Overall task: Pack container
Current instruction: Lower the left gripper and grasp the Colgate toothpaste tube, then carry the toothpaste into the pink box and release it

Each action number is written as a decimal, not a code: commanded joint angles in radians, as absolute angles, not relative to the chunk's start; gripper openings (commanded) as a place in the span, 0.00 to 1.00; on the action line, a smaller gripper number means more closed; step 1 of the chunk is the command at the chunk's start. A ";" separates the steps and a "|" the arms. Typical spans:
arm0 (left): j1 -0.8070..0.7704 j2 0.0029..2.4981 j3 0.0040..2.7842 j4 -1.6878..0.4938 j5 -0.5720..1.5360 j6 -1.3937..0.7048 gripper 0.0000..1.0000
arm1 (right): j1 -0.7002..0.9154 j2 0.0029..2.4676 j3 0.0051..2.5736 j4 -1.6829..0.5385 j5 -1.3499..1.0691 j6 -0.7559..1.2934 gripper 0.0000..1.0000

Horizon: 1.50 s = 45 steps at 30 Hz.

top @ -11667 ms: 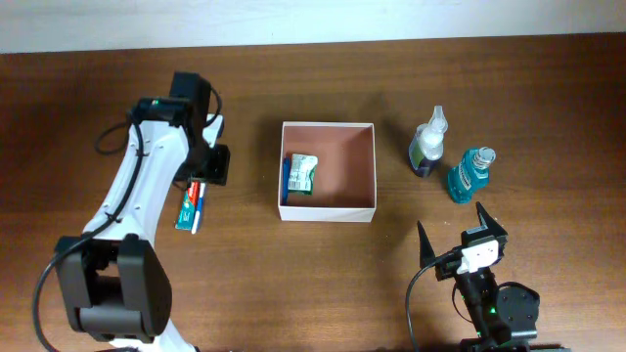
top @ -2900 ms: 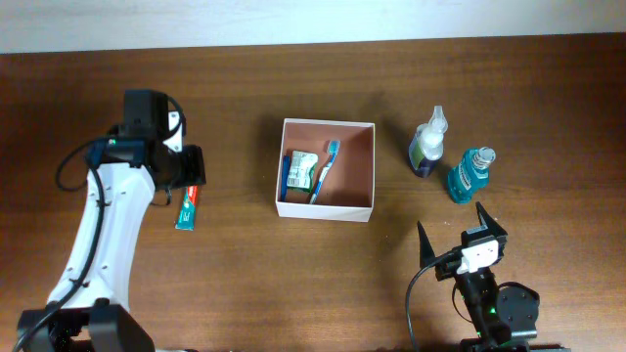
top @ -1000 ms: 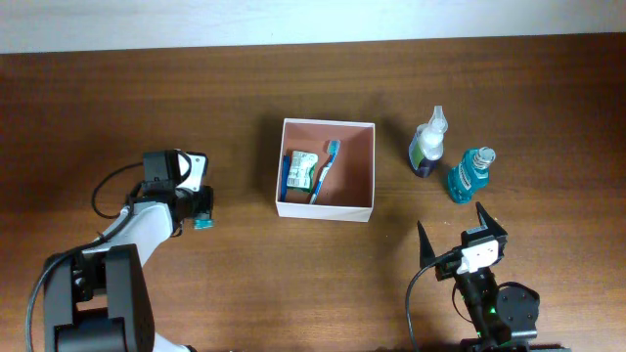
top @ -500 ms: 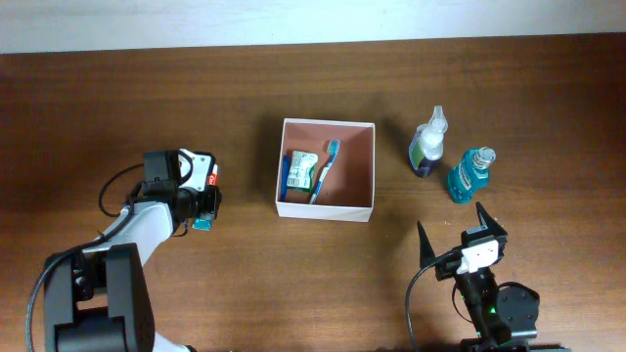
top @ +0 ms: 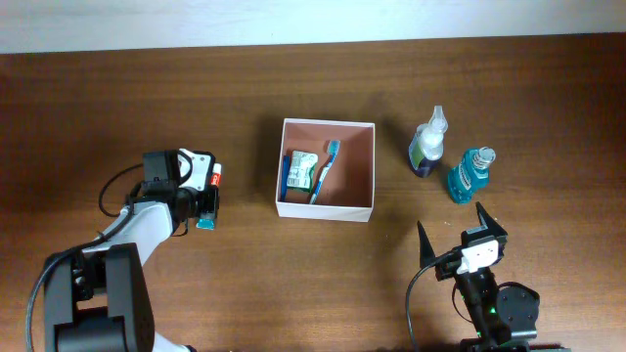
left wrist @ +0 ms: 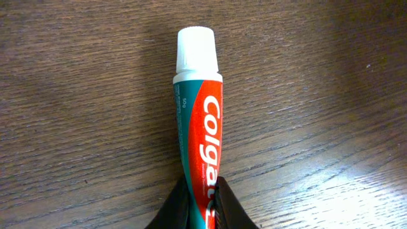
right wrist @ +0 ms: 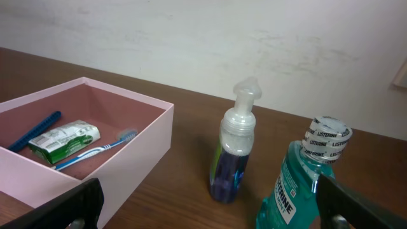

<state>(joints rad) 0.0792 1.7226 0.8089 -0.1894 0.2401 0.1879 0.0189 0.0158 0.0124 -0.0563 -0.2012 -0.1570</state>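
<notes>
Pinches the middle of a Colgate toothpaste tube (left wrist: pixel 198 108) between the two dark fingers (left wrist: pixel 172 210) of the left gripper (left wrist: pixel 202 191), closed tight on it, white cap pointing away from the wrist. Hangs low over the wooden table (top: pixel 245 284); cannot tell whether the tube touches the wood.

Further right, well apart from that grip: the container (top: pixel 328 212), mid-table. Square, shallow, open on top, white outside walls, pinkish-brown inside. Holds a blue toothbrush (top: pixel 326 168) lying slantwise, a green-and-white packet (top: pixel 300 171) just beside it, and a dark blue stick-like item (top: pixel 286 171) along the left wall.

Beyond its right wall, apart from it: a clear pump bottle (top: pixel 427 147) with purple liquid and a teal mouthwash bottle (top: pixel 469 176), both upright, near each other.

Left arm: white forearm rising from the table's lower left edge, wrist bent, gripper aimed mostly down at the table.

Right gripper (top: pixel 455 233): fingers spread wide, holding nothing, parked at the near edge and facing the two bottles.
</notes>
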 commanded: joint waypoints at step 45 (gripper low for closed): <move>-0.514 1.604 1.127 -0.299 -0.006 -0.303 0.01 | 0.011 0.009 0.006 -0.057 -0.199 -0.153 0.98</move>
